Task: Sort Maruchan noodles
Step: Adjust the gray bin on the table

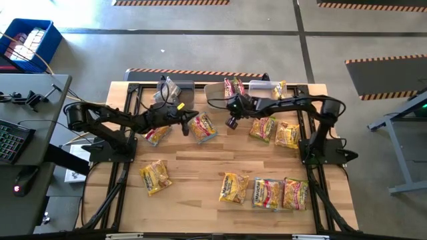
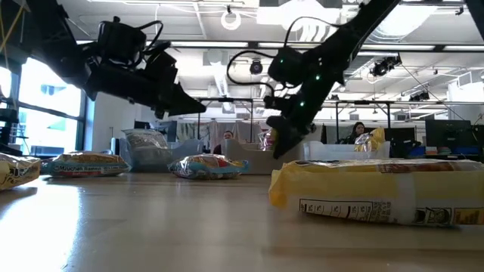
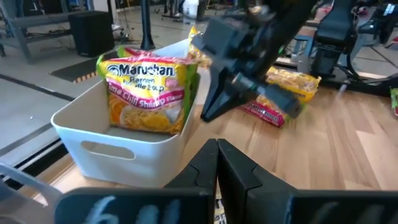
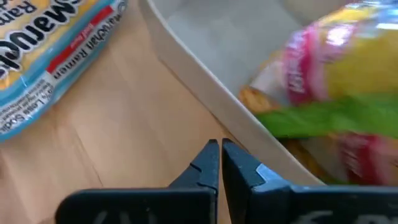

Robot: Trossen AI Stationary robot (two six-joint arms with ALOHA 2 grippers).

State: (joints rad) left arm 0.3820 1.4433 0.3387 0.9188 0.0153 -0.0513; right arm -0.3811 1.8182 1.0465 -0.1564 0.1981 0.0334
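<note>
Both pincers hang pressed together and empty, the right pincer (image 1: 231, 123) beside the white bin (image 3: 118, 146) at the desk's far edge, the left pincer (image 1: 193, 115) near it, so next seems fetching another of the packets (image 1: 266, 193) along the near edge.

A blue-banded noodle packet (image 4: 43, 43) is cut off by the right wrist view's edge.
</note>
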